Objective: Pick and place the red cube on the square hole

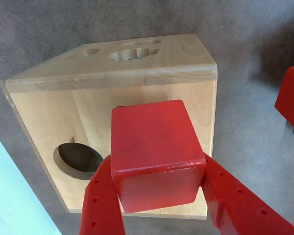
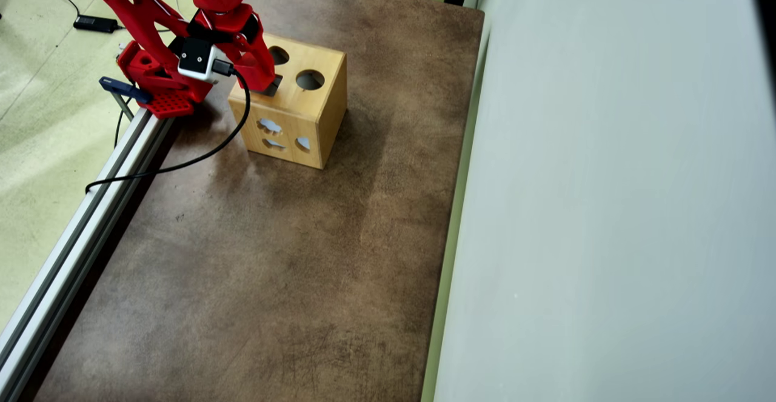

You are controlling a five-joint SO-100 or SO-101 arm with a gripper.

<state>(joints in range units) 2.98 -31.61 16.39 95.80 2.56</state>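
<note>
In the wrist view, a round hole [image 1: 78,159] opens in the smooth pale wooden box [image 1: 49,112]; right of it the claw [image 1: 157,188] pinches the red cube [image 1: 154,152] by opposite matte faces, above the box. It looks light, rigid, scuffed, easy to grip.

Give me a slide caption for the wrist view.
Hand holds red cube over wooden box.

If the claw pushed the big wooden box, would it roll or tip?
Probably neither. The wooden box has flat faces and sits squarely on the table, so it should slide. It looks hollow, with holes cut in it, so likely lightish.
</note>
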